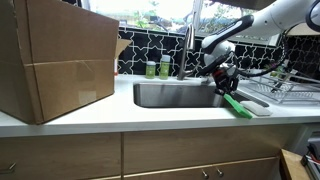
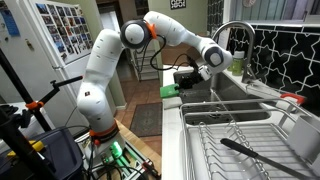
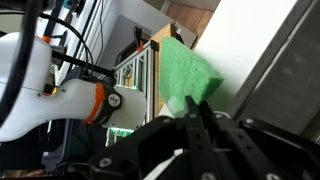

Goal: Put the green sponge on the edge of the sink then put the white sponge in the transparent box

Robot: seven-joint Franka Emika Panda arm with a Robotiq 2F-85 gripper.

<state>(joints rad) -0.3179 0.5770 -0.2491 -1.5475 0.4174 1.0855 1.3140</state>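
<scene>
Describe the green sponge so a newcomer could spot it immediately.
Find the stainless steel sink sunk in the white countertop, and follow its rim toward the wire dish rack. There, pinched at the tips of the robot's gripper, is the flat green sponge. It is the only bright green slab there; the green bottles by the faucet stand upright.

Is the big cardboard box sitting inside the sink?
No, in an exterior view the cardboard box stands on the countertop, to one side of the sink.
</scene>
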